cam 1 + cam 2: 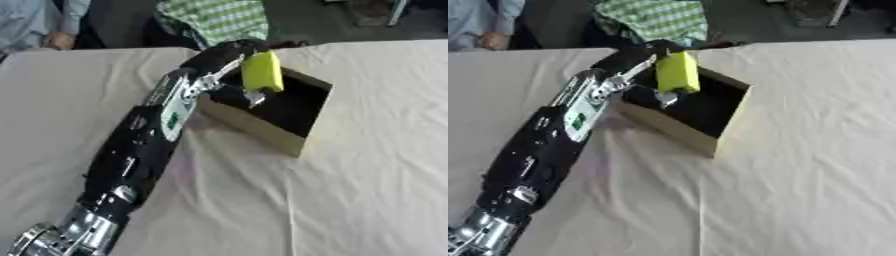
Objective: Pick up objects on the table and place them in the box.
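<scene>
Left hand over the box.
I'm holding my left hand [229, 56] at 12 o'clock, fingers gripping the yellow block [262, 71] above the open box [302, 134] on the table [367, 190].

nothing readable anywhere here. the left arm [149, 145] carries a pale panel [179, 107] with a small green mark [172, 120] on it, but that mark is only a blur of colour, no letters or numbers to make out. the box [302, 137] shows plain walls, the yellow object [262, 71] a plain face, the desk [367, 190] bare cloth.
</scene>
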